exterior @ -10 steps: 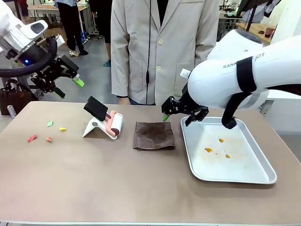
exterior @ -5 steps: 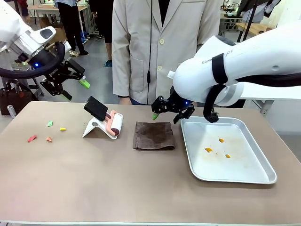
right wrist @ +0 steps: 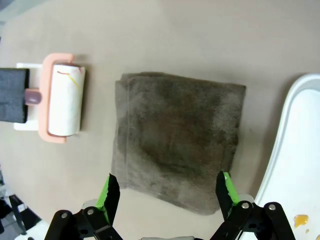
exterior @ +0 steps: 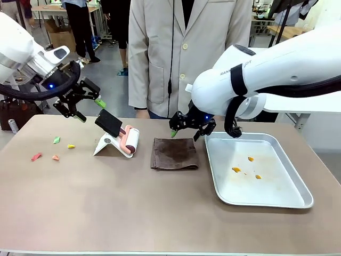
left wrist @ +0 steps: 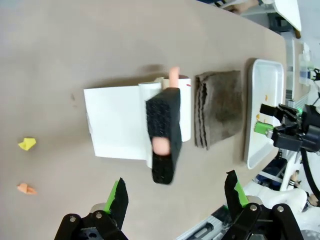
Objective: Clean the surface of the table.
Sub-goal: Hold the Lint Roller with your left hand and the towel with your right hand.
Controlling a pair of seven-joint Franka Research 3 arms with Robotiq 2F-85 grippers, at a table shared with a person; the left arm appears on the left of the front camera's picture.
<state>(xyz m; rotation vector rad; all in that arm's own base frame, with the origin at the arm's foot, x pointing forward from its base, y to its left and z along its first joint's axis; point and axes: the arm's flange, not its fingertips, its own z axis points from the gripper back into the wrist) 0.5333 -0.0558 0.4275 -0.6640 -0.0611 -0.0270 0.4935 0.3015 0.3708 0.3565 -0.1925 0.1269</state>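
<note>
**Entry: table-cleaning bench, 2 arms**

1. The table [exterior: 106, 202]: we log a taupe top across the whole foreground of the front view, lying below both grippers. Coloured scraps [exterior: 56, 140] lie on its left part.
2. Lint roller [left wrist: 165, 115]: sits on a white stand left of centre, with its black handle raised toward the left arm.
3. Cloth [right wrist: 180, 140]: brown, folded, flat at centre, between the roller and the tray [exterior: 266, 200]. The tray holds a few orange bits [exterior: 236, 169].
4. Left gripper [exterior: 90, 111]: fingers spread, nothing held, in the air up and left of the roller. In the left wrist view the handle's long axis runs straight away from the gripper, crossing the line between the 2 pads. We judge a closing stroke would meet the handle's sides.
5. Right gripper [exterior: 185, 134]: fingers spread, nothing held, above the cloth's far edge. In the right wrist view the pads sit over 1 edge of the cloth.

We judge the left arm nearer the roller and the right arm nearer the cloth.
</note>
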